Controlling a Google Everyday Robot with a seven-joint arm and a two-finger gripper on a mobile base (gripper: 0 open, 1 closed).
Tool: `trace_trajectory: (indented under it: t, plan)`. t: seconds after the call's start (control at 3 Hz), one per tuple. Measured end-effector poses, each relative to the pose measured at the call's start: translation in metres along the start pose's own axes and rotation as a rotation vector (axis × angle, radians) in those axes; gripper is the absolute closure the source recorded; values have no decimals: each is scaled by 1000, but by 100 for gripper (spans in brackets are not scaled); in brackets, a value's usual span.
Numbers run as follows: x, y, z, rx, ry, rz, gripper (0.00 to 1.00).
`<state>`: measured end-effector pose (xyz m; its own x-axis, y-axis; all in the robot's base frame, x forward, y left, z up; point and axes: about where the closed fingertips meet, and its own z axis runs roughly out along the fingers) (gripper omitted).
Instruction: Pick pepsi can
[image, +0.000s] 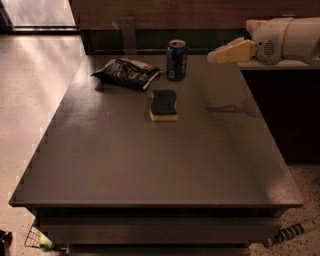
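Observation:
The pepsi can (176, 60) stands upright at the far middle of the dark table (150, 160); it is dark blue with a silver top rim. My gripper (216, 56) comes in from the right on a pale arm (280, 37), level with the can's upper half and a short way to its right, not touching it.
A dark blue wrinkly snack bag (127, 73) lies left of the can. A sponge (163, 105) with a dark green top and yellow base lies just in front of the can. A dark area lies beyond the table's right side. The floor lies to the left.

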<state>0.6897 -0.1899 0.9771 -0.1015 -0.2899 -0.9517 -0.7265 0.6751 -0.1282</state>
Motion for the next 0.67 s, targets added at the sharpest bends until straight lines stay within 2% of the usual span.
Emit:
trace_trajectory:
  t: [0.33, 0.67]
  plan:
    - [3, -5, 70, -65, -80, 84, 0]
    - [3, -5, 70, -65, -80, 84, 0]
